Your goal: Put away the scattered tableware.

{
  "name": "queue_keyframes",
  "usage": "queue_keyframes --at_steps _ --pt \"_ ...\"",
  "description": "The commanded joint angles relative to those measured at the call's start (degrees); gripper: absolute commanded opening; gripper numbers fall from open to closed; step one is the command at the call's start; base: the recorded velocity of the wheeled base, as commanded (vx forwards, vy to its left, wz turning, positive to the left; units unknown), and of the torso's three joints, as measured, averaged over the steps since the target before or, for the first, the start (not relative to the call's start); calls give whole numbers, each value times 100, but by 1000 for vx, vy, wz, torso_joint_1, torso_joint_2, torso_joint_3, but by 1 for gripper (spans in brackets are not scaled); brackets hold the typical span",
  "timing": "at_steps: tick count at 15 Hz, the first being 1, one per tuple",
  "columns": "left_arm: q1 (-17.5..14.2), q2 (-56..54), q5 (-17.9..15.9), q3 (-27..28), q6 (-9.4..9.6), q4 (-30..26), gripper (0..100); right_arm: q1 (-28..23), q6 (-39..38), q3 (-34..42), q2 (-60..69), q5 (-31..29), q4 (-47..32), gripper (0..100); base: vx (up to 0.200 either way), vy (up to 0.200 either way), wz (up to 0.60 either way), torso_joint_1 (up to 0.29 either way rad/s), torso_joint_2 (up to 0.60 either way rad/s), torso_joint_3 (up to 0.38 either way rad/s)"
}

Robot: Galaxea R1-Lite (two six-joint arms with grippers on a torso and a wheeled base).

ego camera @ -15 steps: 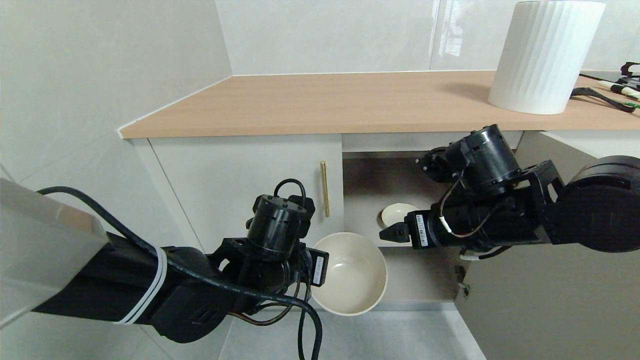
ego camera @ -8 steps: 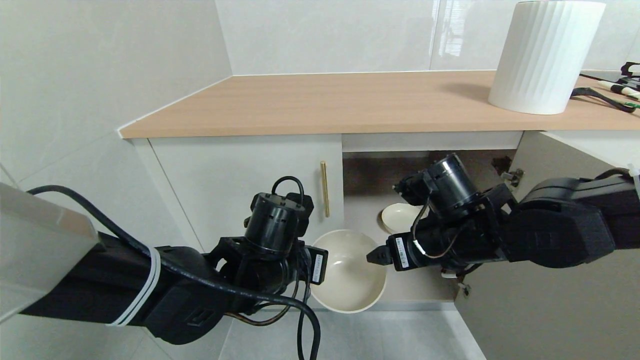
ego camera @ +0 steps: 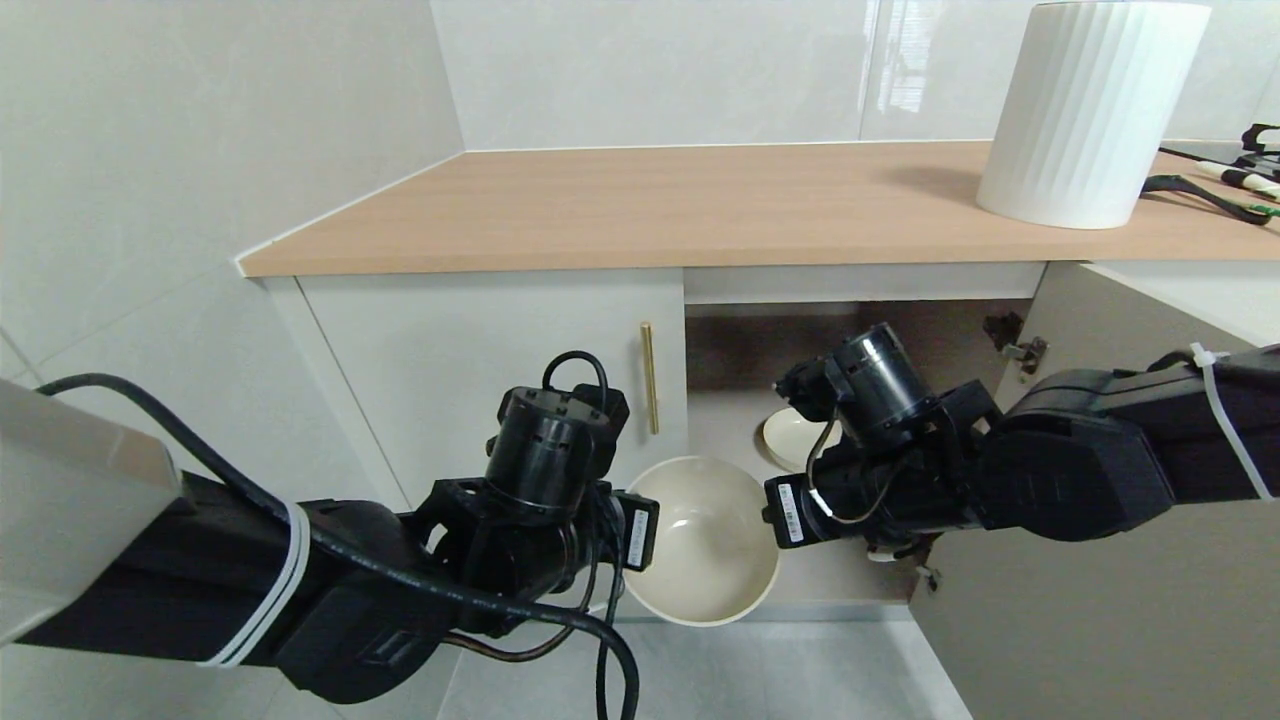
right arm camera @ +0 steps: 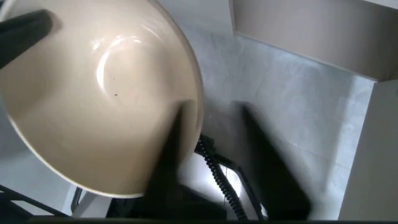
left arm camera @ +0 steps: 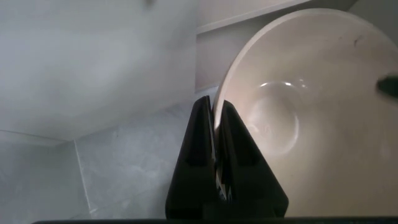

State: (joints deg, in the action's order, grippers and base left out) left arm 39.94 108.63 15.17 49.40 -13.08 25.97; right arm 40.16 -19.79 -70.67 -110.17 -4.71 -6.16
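Handover looked the likeliest reason for the hold: the cream bowl (ego camera: 700, 545) hung in the air just before the open cabinet (ego camera: 730, 370) under the table's (ego camera: 650, 210) front edge, the left pincer (left arm camera: 215, 124) clamped on one side of its rim and the opposite side left free. The right pincer (right arm camera: 211, 118) stood with jaws apart astride that free rim, one finger inside and one outside, not visibly pressing, probably so the right arm could take the bowl and set it in beside the small dish (ego camera: 790, 435) on the cabinet shelf.
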Motion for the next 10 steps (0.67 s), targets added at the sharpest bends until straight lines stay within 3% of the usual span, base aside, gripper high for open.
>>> queue_keyframes --at_steps 1,6,7,10 --pt "-3 -17 4 0 -2 -4 0 1 1 0 -49 -4 -8 0 0 0 0 0 0 0" --pt "-3 -9 4 -9 7 -4 0 1 1 0 -40 -4 -8 0 0 0 0 0 0 0" --pt "-3 0 4 -53 78 5 100 1 1 0 -40 -4 -8 0 0 0 0 0 0 0" --pt "-3 -52 13 -79 78 172 100 -25 19 0 -40 -13 -8 0 0 0 0 0 0 0"
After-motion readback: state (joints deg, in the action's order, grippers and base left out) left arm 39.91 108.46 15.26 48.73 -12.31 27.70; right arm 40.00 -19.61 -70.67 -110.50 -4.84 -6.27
